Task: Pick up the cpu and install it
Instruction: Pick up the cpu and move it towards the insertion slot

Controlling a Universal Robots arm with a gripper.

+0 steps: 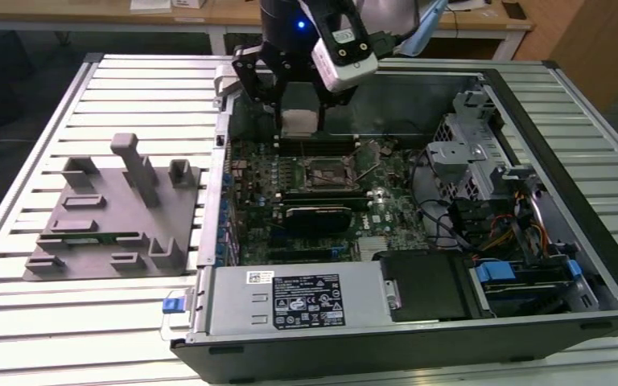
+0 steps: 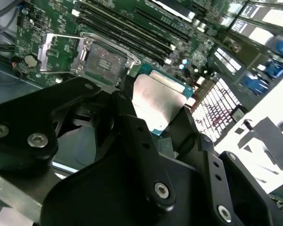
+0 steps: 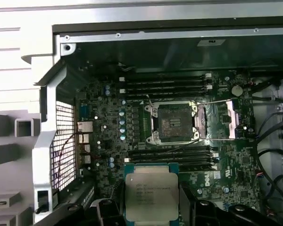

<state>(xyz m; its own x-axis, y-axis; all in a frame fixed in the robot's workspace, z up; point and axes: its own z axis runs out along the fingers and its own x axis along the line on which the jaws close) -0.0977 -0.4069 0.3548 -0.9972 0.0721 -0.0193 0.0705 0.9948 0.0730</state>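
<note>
Slatted metal surface point(image 1: 30, 322) with wooden desks point(image 1: 234, 12) behind it, and a PC case point(image 1: 417, 354) lying on its side with the panel off, so the whole board faces up and can be reached from above.

Closest in the exterior view is the power supply point(image 1: 298, 297). On the exterior view's left, beside the case, sits a grey parts holder point(image 1: 105, 225), which I'd guess is where loose parts get staged.

Further in is the motherboard point(image 1: 385, 217), with the socket point(image 3: 174, 123) empty. Its load plate point(image 3: 226, 120) is flipped off to one side, which leaves the seat clear for the chip.

Beyond that, the gripper point(image 1: 298, 112) is clamped on the cpu point(image 3: 151, 195), pinching it by two opposite edges. The silver plate faces up, so nothing presses on the underside. The chip hangs over the memory slots point(image 3: 165, 84), just past the socket and clear of the board. I'd call it picked up but not yet seated.
</note>
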